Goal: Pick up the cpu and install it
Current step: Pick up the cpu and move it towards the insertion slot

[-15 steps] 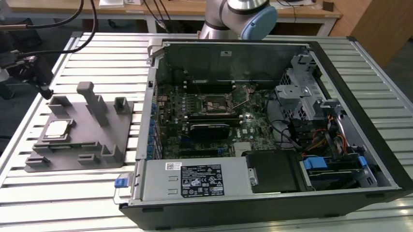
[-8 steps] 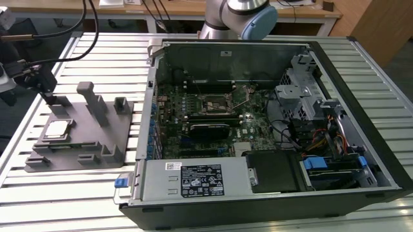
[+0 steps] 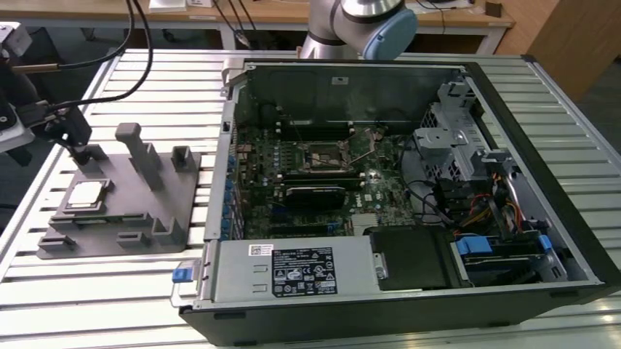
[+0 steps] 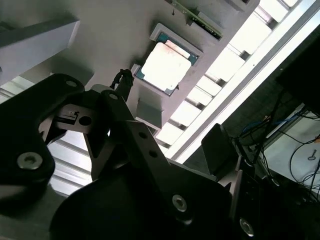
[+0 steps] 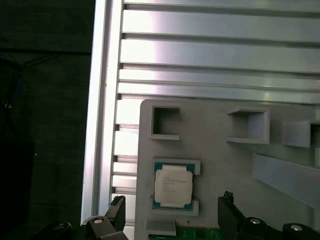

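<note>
The cpu (image 3: 86,193), a small square chip with a silver top, lies flat in a recess of the grey plastic holder block (image 3: 145,218) on the slatted table at the exterior view's left. My gripper (image 3: 86,151) hangs just above and behind it. In the first wrist view the cpu (image 5: 172,186) lies between my two dark fingertips (image 5: 118,206), which stand wide apart and do not touch it. My gripper (image 5: 172,202) is open and holds nothing. The second wrist view shows the cpu (image 4: 165,61) beyond the fingers (image 4: 125,81). The motherboard socket (image 3: 321,156) sits inside the open computer case.
The open computer case (image 3: 543,145) takes up the middle and the exterior view's right, with drive bays, cables and a power supply (image 3: 291,269). Upright posts (image 3: 141,156) rise from the holder block close to my gripper. The table edge (image 5: 100,125) runs beside the block.
</note>
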You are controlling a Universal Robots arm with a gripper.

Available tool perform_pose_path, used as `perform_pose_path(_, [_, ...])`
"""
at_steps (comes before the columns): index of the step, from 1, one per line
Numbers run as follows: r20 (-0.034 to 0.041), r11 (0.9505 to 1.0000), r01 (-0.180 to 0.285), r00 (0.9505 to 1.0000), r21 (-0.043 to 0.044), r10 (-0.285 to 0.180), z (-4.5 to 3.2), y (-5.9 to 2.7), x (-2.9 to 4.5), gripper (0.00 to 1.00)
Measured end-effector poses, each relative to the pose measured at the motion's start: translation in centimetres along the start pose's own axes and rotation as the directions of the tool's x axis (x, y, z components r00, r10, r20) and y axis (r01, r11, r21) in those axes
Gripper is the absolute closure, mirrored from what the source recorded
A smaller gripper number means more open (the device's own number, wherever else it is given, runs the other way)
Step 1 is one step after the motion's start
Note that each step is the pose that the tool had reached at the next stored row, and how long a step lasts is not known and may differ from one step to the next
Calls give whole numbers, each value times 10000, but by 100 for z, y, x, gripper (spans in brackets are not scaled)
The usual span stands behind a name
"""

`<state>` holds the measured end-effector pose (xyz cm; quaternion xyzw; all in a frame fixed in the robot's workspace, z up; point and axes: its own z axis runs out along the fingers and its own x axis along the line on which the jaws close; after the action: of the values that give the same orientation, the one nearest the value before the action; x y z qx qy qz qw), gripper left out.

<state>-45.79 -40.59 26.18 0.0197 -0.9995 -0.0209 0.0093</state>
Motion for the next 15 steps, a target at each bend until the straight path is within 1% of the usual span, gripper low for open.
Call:
perform_pose_path(4, [-4, 9999, 109, 9999, 2, -109, 73, -16, -4, 18])
perform_pose_path(9, [-5, 9999, 127, 9999, 2, -127, 157, -28, -13, 18])
perform_pose_path(15, [-5, 9999, 134, 9999, 3, -134, 201, -43, -13, 18])
